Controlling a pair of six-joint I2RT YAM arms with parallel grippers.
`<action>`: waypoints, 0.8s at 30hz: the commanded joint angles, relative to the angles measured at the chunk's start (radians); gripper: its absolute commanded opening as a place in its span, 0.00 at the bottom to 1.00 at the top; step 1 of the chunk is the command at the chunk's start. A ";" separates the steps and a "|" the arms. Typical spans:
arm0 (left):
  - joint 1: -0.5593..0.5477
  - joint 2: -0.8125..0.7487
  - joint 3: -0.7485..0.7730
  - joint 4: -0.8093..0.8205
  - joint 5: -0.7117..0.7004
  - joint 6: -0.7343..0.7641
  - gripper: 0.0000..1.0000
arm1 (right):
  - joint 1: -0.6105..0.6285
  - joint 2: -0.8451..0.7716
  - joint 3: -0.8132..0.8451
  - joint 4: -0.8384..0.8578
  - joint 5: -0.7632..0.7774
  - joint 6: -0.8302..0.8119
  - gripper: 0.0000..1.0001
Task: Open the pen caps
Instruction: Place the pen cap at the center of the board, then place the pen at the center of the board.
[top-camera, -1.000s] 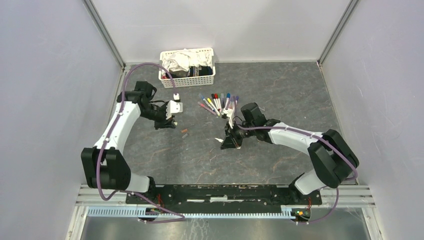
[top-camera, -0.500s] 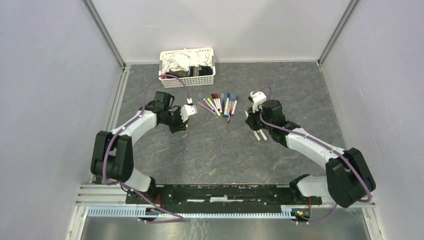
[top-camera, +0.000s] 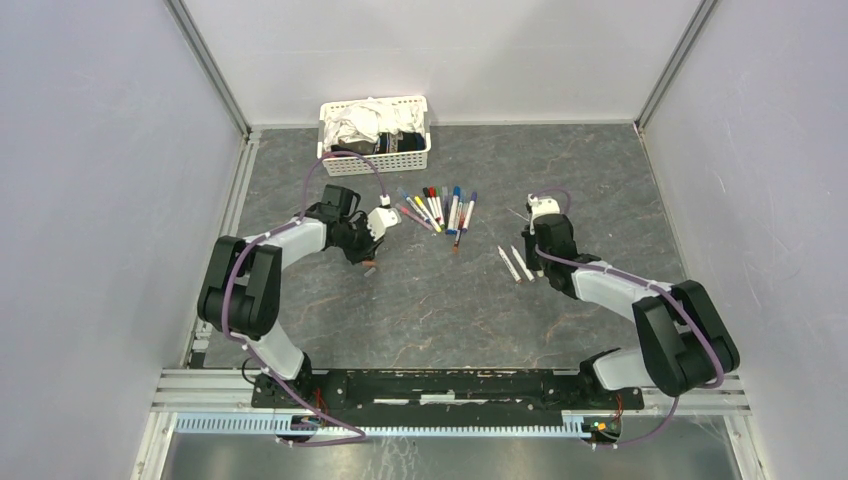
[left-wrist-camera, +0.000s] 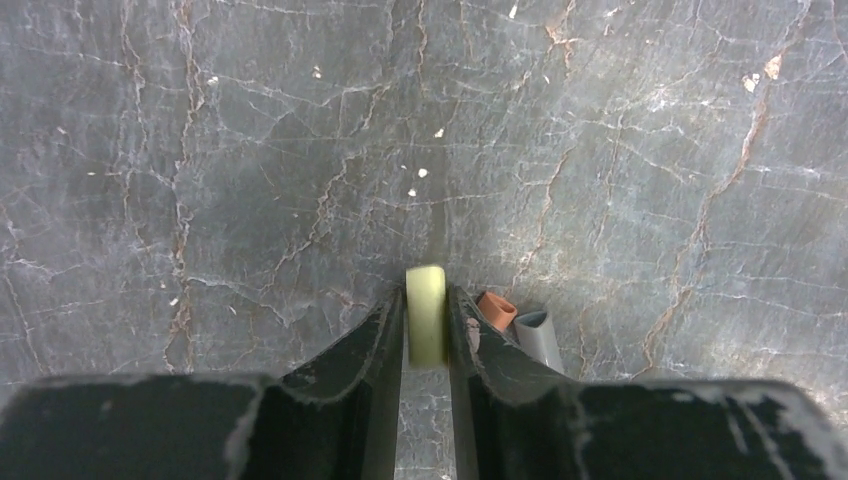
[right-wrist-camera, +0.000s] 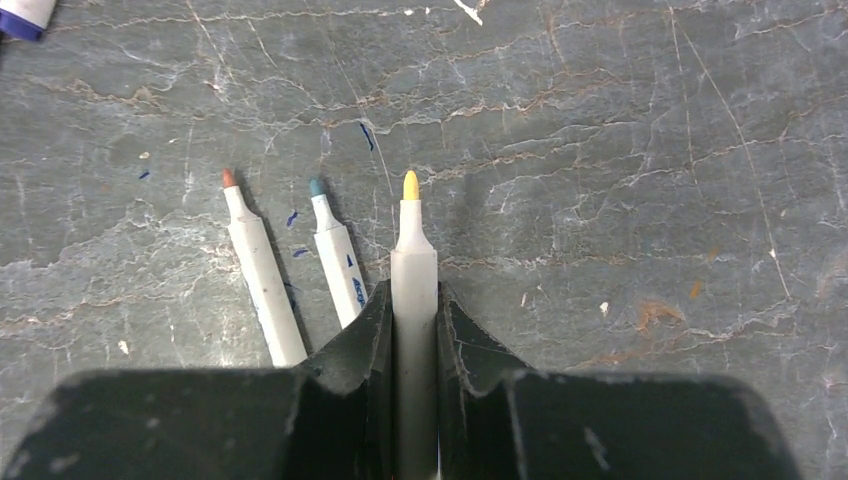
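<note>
My left claw (left-wrist-camera: 426, 305) pinches the yellow cap (left-wrist-camera: 425, 318), low beside two loose caps (left-wrist-camera: 496, 310). My right claw (right-wrist-camera: 413, 300) pinches the open yellow pen (right-wrist-camera: 412, 250) next to two open pens (right-wrist-camera: 262, 285). Three look done. The capped pens (top-camera: 437, 208) are left.

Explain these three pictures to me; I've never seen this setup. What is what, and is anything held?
Two robot arms are bolted at the near edge of a grey table. The wide picture looks down from above and behind them; the other two come from a camera on each wrist, with that arm's own dark fingers at the bottom. The left hand grips a yellow cap, with an orange cap and a grey cap lying beside it. The right hand grips an uncapped yellow-tipped pen beside two other uncapped pens. Capped pens lie in a row near a white basket of cloths.
</note>
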 joint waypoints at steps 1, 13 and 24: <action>-0.009 0.013 0.013 0.017 -0.011 -0.042 0.31 | -0.014 0.035 -0.011 0.075 0.034 0.018 0.09; -0.012 -0.136 0.133 -0.166 0.096 -0.096 0.72 | -0.043 0.111 -0.009 0.094 -0.063 0.010 0.31; -0.006 -0.252 0.456 -0.398 -0.061 -0.239 1.00 | -0.041 0.014 0.025 0.052 -0.086 0.041 0.34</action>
